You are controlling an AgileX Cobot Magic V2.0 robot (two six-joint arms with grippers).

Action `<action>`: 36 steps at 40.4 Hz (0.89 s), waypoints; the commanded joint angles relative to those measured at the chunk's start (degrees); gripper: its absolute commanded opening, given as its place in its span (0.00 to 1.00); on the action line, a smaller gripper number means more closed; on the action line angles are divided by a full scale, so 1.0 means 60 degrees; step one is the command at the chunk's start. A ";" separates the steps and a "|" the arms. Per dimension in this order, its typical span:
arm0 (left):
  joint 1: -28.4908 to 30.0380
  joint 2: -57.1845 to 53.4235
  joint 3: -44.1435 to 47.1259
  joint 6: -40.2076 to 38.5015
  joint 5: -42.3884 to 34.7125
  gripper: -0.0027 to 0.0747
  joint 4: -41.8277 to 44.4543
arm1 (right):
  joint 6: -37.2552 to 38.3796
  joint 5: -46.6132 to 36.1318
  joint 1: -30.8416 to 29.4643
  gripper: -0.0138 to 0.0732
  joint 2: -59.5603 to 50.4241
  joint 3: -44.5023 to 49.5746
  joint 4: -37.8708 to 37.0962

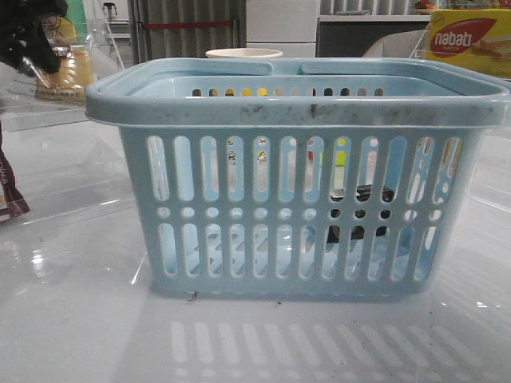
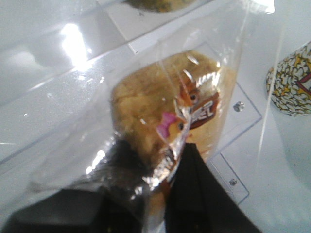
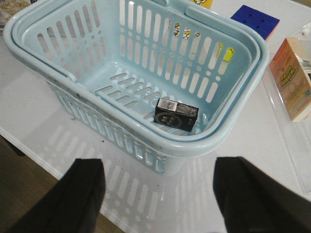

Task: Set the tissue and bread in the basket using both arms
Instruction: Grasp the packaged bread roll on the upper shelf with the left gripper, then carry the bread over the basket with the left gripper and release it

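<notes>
Already the tissue (image 3: 176, 114) lies flat on the floor of the basket (image 3: 43, 53), close to the wall nearest the right gripper (image 3: 158, 199), whose two fingers stand spread wide with nothing between them, hanging above and just outside the basket's rim. So the half of the job still open seems to be the bread (image 2: 160, 116). Its clear wrapper is pinched between the fingers of the left gripper (image 2: 160, 194), and in the front view that gripper (image 1: 32, 36) holds the bread (image 1: 68, 68) well off beyond the basket's left end, about level with the rim. The hold looks to be on crinkled plastic at one end of the package rather than on the loaf itself, so the likeliest trouble is the film slipping through the fingers on the way over, dropping the bread on the table short of the basket. A hanging package may also swing and catch on the thick rim or on the handle folded along it; a low approach would push the light basket along the glossy tabletop instead of clearing it. A release over the rim rather than the open middle could leave the bread perched on the edge or tipped outside. The right arm, lingering by the basket, could crowd the left one.
</notes>
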 commanded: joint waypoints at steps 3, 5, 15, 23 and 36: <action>-0.0219 -0.1323 -0.0747 0.0211 0.0348 0.15 -0.0291 | -0.0082 -0.0599 0.0007 0.81 -0.0003 -0.0243 0.0008; -0.0304 -0.1574 -0.0826 0.0304 0.0415 0.15 -0.0291 | -0.0082 -0.0590 0.0007 0.81 -0.0003 -0.0243 0.0008; -0.1155 -0.3171 -0.0834 0.1943 0.0744 0.15 -0.1214 | -0.0082 -0.0551 0.0007 0.81 -0.0003 -0.0243 0.0008; -0.2600 -0.4215 -0.0458 0.2932 0.1098 0.15 -0.1930 | -0.0082 -0.0551 0.0007 0.81 -0.0003 -0.0243 0.0008; -0.4971 -0.4999 0.2068 0.3253 -0.0294 0.15 -0.1930 | -0.0082 -0.0551 0.0007 0.81 -0.0003 -0.0243 0.0008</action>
